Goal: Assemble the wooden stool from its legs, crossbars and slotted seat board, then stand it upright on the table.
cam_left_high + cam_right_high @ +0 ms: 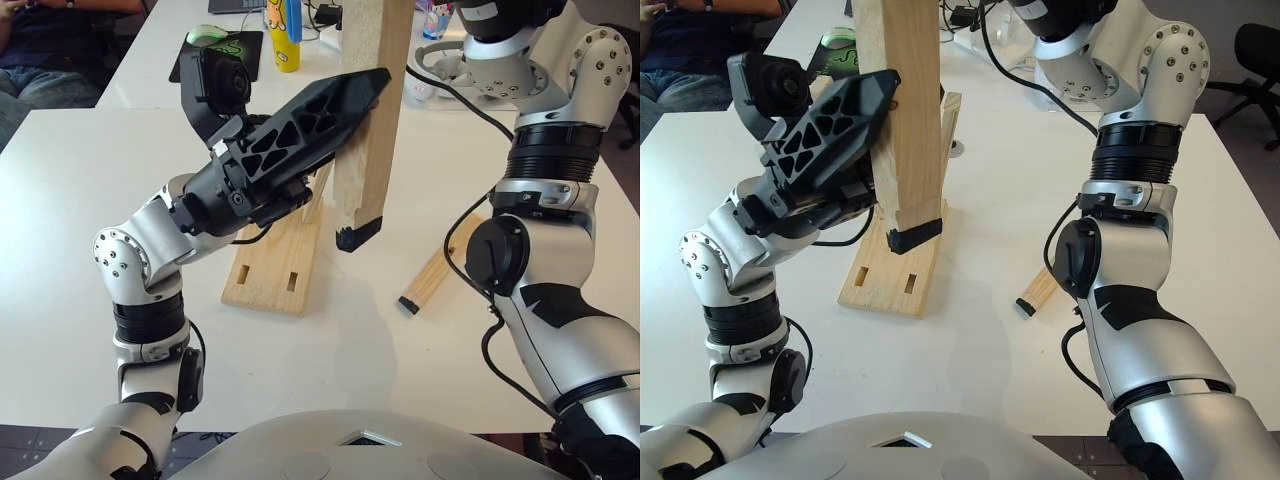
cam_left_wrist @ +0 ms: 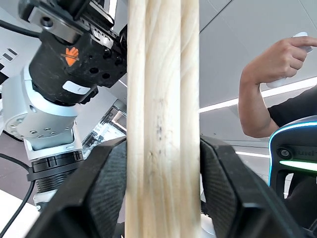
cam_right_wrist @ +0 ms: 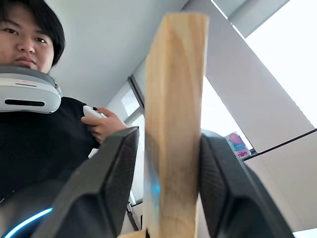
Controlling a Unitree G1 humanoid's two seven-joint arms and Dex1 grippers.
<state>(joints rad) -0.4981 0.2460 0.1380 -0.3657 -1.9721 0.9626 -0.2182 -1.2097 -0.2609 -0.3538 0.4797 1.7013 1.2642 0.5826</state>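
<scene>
At the left of the head views, the left arm slants up and to the right over the white bench. Its black left pincer is clenched on a wooden leg, one pad pressed to each side of the wood in the left wrist view. That leg stands close to upright at the frame's centre, off the bench, running out of the top edge. A black cap covers its lower end, which hangs well above the slotted seat board. The board lies flat on the bench below and a little left of the cap, with two slots showing at its near end. Behind the held leg, a second slim wooden piece rises from the board's far part.

Right of centre, a loose wooden bar with a dark tip lies flat on the bench, partly hidden by the right arm. Along the right side, that arm climbs to the upper edge. Its right pincer grips the same leg higher up, wood wedged between both pads.
</scene>
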